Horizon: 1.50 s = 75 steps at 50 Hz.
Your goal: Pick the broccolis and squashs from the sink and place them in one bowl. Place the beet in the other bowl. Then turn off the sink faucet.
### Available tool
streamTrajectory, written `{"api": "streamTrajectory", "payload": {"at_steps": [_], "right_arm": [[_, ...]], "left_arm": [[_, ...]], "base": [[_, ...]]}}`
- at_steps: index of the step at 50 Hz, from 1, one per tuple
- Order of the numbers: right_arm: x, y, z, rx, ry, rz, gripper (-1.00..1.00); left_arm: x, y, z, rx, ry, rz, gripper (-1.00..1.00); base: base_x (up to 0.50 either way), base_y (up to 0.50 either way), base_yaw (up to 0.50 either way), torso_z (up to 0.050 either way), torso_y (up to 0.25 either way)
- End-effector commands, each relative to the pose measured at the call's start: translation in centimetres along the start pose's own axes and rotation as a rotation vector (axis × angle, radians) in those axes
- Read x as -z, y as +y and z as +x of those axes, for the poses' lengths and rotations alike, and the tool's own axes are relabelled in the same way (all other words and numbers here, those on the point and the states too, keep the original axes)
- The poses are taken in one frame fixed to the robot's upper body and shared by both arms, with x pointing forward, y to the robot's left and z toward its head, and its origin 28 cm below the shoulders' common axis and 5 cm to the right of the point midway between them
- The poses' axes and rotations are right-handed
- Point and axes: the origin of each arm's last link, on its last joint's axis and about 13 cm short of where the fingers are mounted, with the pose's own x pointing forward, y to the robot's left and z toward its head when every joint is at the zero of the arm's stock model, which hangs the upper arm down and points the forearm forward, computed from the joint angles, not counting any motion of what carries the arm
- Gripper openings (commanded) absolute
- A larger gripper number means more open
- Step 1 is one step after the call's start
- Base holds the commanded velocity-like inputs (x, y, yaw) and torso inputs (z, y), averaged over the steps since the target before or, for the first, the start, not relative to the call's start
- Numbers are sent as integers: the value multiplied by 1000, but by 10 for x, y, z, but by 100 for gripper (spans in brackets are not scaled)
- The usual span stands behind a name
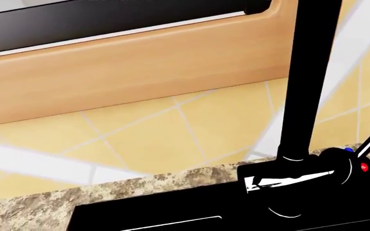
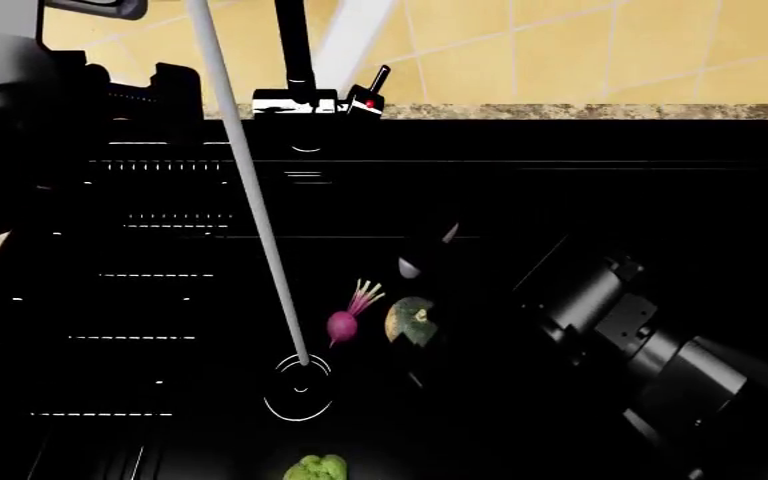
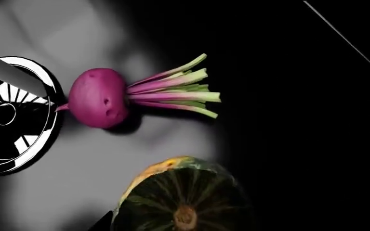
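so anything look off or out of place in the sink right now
Only that the water stream is running into the sink, landing at the drain ring beside the beet. The beet, squash and broccoli lie loose but intact; no damage shows.

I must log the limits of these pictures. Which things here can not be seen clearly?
- Right pincer: black on the black sink in head view; open or shut unclear.
- Left pincer: outside its wrist view.
- Squash: cut by the right wrist picture's edge.
- Broccoli: cut by the head view's bottom edge.
- Bowls: in no view.
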Motion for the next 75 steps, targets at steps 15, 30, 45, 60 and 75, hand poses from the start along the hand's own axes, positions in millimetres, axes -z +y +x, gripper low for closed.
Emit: {"api": "streamTrajectory", "payload": {"at_steps": [15,30,45,60,75], "right_arm": [[1,5,0,-19,-2,-13,-100],[-16,10,-34,33,-128,-64,-100],[-17,29,-76,99,-196,-123,-100],[-11,33,-102,187,-236,-94,-100],[-9,34,-103,190,-255,-86,-100]], "left_arm": [[1,0,-2,-1,1,-3,100],[2,-3,0,8,9,4,100],[2,-8,-10,68,19,0,100],[7,-24,-25,220,68,-51,100],[16,-40,-35,318,86,-27,100]], "base": [[0,0,0,0,0],[0,0,0,0,0],[0,0,0,0,0],[0,0,0,0,0],[0,0,0,0,0]]}}
